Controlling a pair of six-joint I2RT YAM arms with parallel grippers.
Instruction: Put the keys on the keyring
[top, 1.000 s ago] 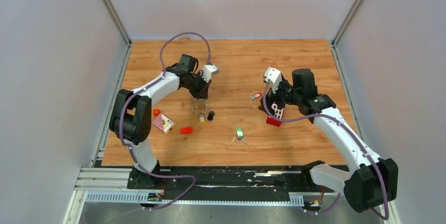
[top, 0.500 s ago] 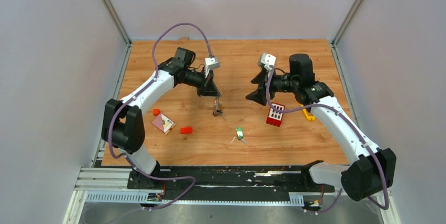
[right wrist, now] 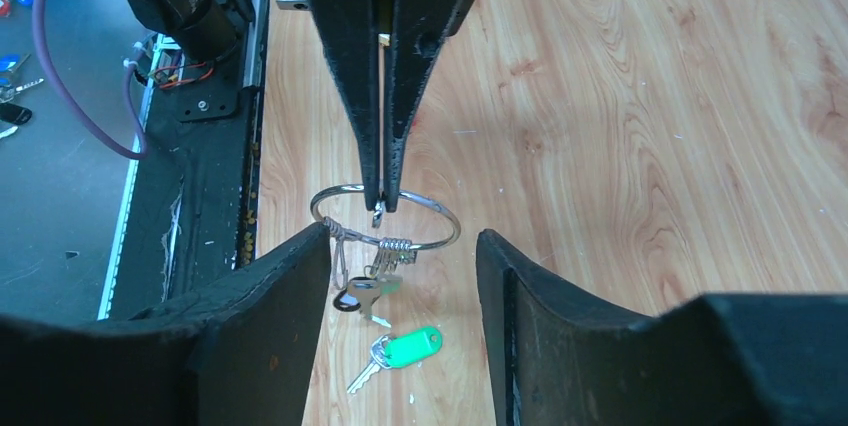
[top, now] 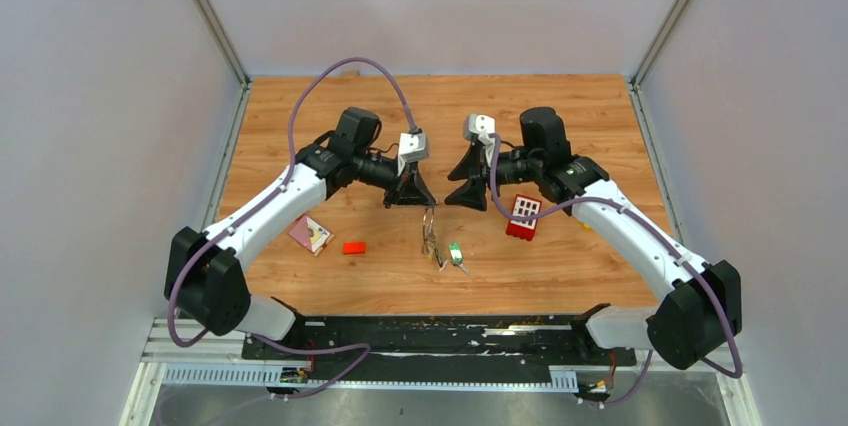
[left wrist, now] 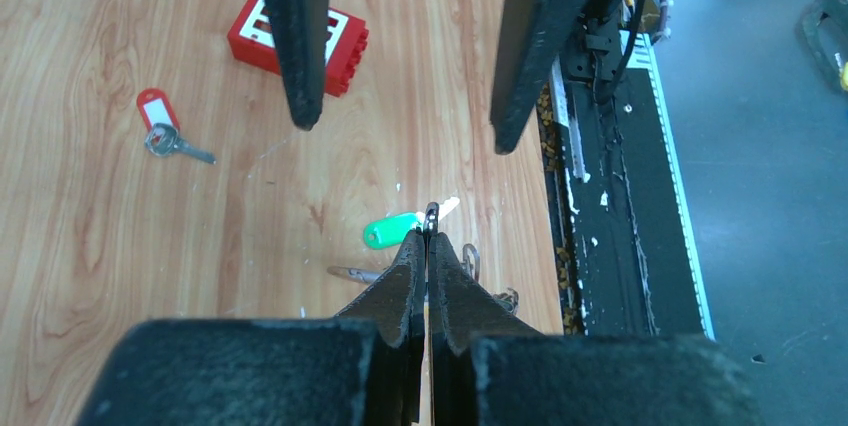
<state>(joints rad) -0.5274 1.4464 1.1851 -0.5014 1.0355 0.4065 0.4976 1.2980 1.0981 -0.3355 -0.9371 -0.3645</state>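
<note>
The keyring (right wrist: 397,243) hangs clear of the table (right wrist: 650,96), pinched at its top edge by the left end effector (right wrist: 381,206), whose two fingers (right wrist: 345,66) are pressed tight together on the wire. In the left wrist view the ring shows only edge-on, as a thin dark sliver poking out past those closed tips. A small bunch of keys (right wrist: 362,293) dangles from the ring's lower edge, just below the left end effector.

The right end effector (right wrist: 402,236) faces the left one head-on. Its fingers (right wrist: 270,336) are spread apart, and the ring hangs just short of their tips. One side of the ring lines up with a fingertip, but the two do not touch.

On the table directly beneath the two end effectors lies a green-tagged key (right wrist: 410,344). A red-tagged key (left wrist: 155,111) rests on the table below the right end effector, off to one side of it. Near that key, a red block (left wrist: 345,44) with white squares shows partly behind one of the right end effector's fingers. A small red block (top: 353,247) and a pink-and-yellow piece (top: 310,234) lie well apart from the left end effector, on its arm's side of the table.
</note>
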